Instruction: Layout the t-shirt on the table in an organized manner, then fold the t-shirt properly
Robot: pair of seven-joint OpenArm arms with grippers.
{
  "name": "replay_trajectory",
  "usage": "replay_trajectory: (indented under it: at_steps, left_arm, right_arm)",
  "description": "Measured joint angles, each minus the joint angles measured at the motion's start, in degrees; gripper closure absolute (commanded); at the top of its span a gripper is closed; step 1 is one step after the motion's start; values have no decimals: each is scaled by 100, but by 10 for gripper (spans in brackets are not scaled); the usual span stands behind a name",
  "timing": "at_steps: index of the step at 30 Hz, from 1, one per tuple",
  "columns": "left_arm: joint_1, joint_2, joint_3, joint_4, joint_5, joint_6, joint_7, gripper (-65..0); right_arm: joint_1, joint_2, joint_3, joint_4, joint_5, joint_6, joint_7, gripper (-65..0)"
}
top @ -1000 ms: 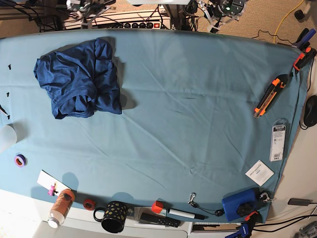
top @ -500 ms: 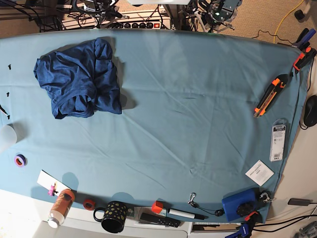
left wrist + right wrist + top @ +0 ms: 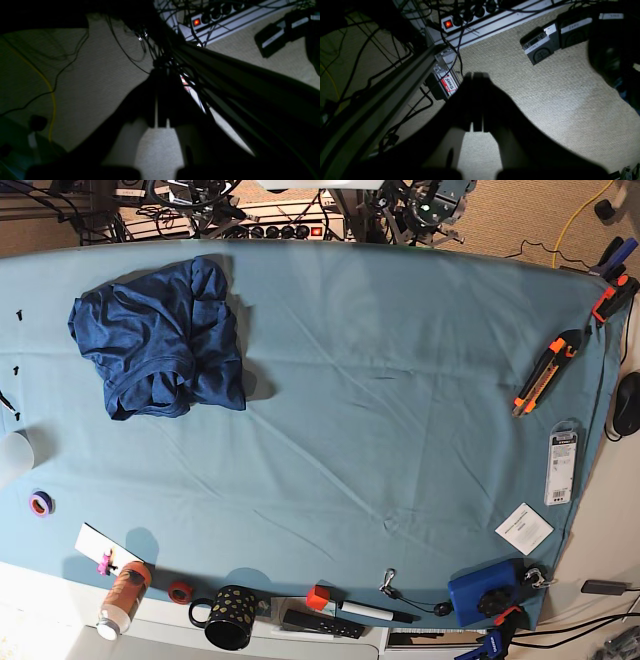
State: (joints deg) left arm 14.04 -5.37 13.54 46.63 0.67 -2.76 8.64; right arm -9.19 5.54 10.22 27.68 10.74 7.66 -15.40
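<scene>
T-shirt (image 3: 158, 340) fabric is lying bunched in a rumpled heap on the far-left part of the table (image 3: 400, 380), and we are seeing its teal cloth stretching bare across the middle. Along the right edge an orange utility knife (image 3: 546, 372) is resting, while a black spotted mug (image 3: 232, 616) and a bottle (image 3: 123, 598) are sitting on the near rim. We are holding both arms off the table beyond its far edge: the left gripper (image 3: 160, 123) and the right gripper (image 3: 477, 126) are each hanging over carpet with jaws pressed together, gripping nothing.
</scene>
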Motion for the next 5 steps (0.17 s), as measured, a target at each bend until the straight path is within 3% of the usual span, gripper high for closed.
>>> replay_trajectory:
  at_steps: [5]
  left_arm:
    - [-26,50,2,0,-7,-46,-127,0]
  right_arm:
    - [-2,0,0,0,2,0,4,0]
